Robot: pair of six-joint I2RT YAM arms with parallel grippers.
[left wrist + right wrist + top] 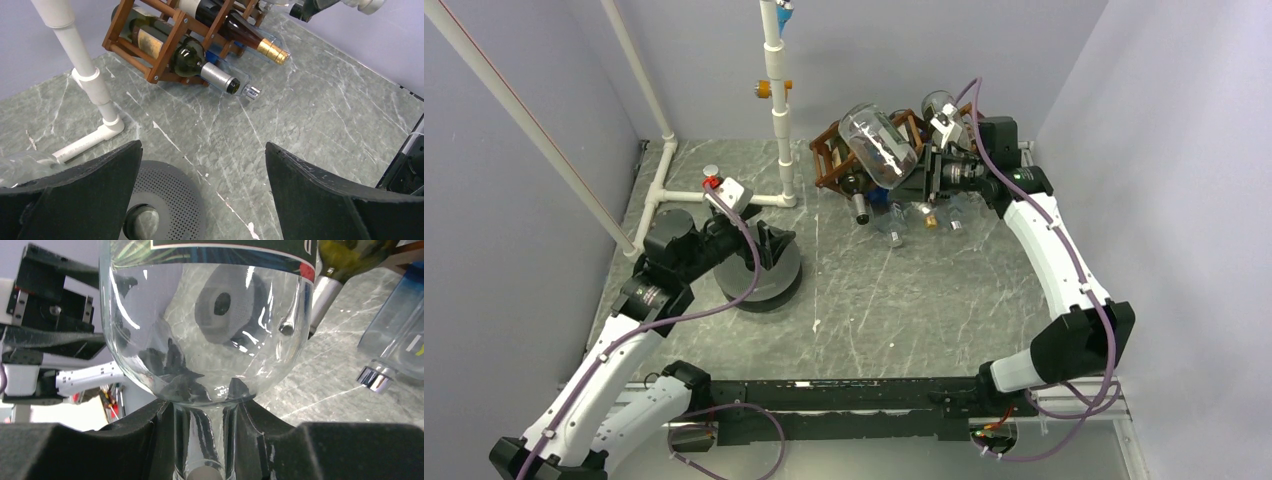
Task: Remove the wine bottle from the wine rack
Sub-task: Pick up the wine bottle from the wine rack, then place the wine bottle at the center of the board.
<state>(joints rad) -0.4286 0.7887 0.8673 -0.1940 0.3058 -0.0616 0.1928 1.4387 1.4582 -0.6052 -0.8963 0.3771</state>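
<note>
A clear glass wine bottle point(881, 147) hangs tilted over the front of the brown wooden wine rack point(829, 160), its base up toward the camera. My right gripper point(932, 172) is shut on its neck. In the right wrist view the neck sits between the black fingers of the right gripper point(205, 440), and the bottle's round shoulder point(205, 330) fills the frame. The wine rack point(165, 50) holds a green bottle with a silver cap point(200, 62) and a dark bottle with gold foil point(240, 32). My left gripper point(202, 145) is open and holds nothing, far from the rack at the left.
A grey perforated round disc point(165, 200) sits under my left gripper point(769, 245). A white pipe frame point(776, 100) stands at the back left. Clear bottles point(894, 225) lie on the marble table point(904, 300) in front of the rack. Walls close in both sides.
</note>
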